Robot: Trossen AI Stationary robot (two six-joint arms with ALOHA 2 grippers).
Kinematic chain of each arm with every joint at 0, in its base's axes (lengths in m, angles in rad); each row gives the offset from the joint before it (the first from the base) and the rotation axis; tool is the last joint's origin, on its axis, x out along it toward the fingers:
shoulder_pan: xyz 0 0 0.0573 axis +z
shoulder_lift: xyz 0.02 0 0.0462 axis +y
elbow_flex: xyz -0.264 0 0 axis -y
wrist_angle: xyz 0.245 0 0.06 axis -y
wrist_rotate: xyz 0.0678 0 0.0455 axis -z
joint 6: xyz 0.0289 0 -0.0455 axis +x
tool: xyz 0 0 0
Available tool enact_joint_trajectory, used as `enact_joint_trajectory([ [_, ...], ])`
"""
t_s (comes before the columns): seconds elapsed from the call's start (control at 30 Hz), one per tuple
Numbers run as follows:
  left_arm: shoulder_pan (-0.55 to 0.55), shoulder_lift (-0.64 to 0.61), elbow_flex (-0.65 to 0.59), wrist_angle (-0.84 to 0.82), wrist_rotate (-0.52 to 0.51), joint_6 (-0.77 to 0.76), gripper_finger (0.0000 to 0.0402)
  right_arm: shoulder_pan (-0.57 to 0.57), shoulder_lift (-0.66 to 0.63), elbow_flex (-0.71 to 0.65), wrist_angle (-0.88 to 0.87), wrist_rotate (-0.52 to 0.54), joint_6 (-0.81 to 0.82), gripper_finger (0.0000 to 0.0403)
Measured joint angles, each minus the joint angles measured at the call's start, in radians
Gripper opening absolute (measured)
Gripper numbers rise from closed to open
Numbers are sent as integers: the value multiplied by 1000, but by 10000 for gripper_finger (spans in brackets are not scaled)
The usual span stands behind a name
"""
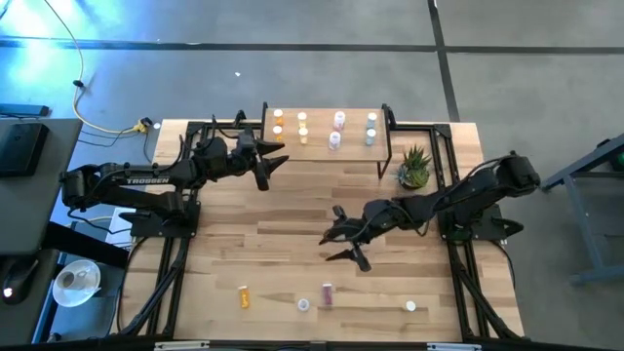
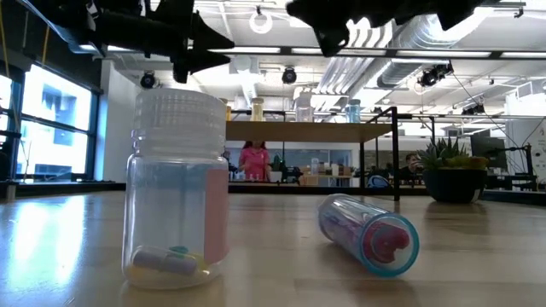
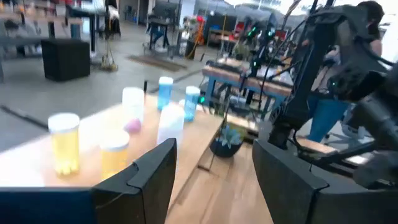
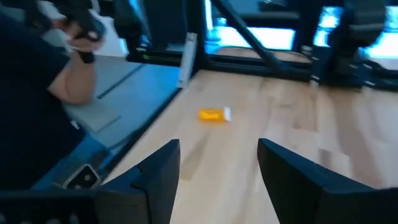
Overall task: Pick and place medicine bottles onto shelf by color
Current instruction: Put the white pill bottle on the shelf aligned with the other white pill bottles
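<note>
Fingers of the right gripper (image 1: 343,241) stand part open and hold nothing, above the middle of the surface (image 1: 283,224). Left gripper (image 1: 275,162) fingers are also part open and empty, beside the shelf (image 1: 322,144) at the far edge, where several medicine bottles (image 1: 337,120) stand. Four more bottles, among them an orange bottle (image 1: 244,296), sit along the near edge.

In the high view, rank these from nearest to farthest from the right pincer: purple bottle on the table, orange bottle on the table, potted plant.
From the right pincer:
1. Purple bottle, front of table.
2. Orange bottle, front left.
3. Plant, beside the shelf.
</note>
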Motion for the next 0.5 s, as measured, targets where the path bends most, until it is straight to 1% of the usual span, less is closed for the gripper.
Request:
enact_joint_trajectory([
  [0.1, -3, 0, 0, -50, 0, -20, 202, 22, 74, 8, 81, -11, 2, 206],
  [0.23, -24, 0, 0, -138, 0, -24, 202, 43, 159, 57, 93, -11, -8, 206],
  [0.3, -41, 0, 0, -172, 0, -40, 202, 51, 199, 90, 95, -18, -47, 206],
  [0.4, -72, 0, 0, -207, 0, -48, 202, 56, 250, 148, 62, -66, -91, 206],
  [0.5, -108, 0, 0, -214, -5, -49, 202, 59, 287, 212, -11, -128, -107, 206],
])
